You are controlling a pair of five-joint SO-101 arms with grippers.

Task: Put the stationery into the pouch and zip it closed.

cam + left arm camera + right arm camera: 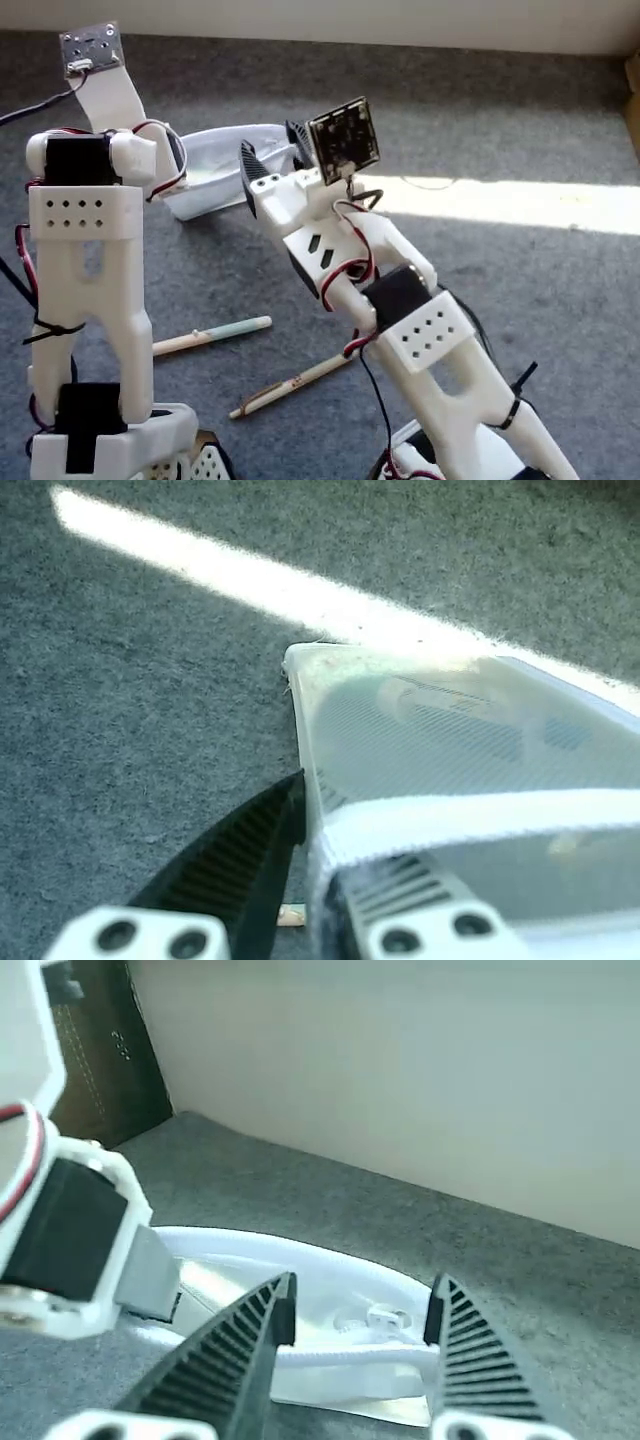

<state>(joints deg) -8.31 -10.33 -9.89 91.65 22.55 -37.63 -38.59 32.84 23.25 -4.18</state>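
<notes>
Pouch (225, 165) (430, 740) (330, 1270) of translucent white plastic is held up over the grey carpet (520, 290), beyond both arms. Left gripper (178, 165) (310, 880): jaws clamped on 1 edge of the pouch. Right gripper (272, 150) (360, 1305): jaws apart, above the white zip pull (385, 1317). 2 slim beige pens (212, 334) (292, 383) lie on the carpet near the arm bases, well apart from the pouch.

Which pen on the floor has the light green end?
The green-tipped pen, lying closer to the pouch. The tan pen, nearer the arms' bases, has no green.
</notes>
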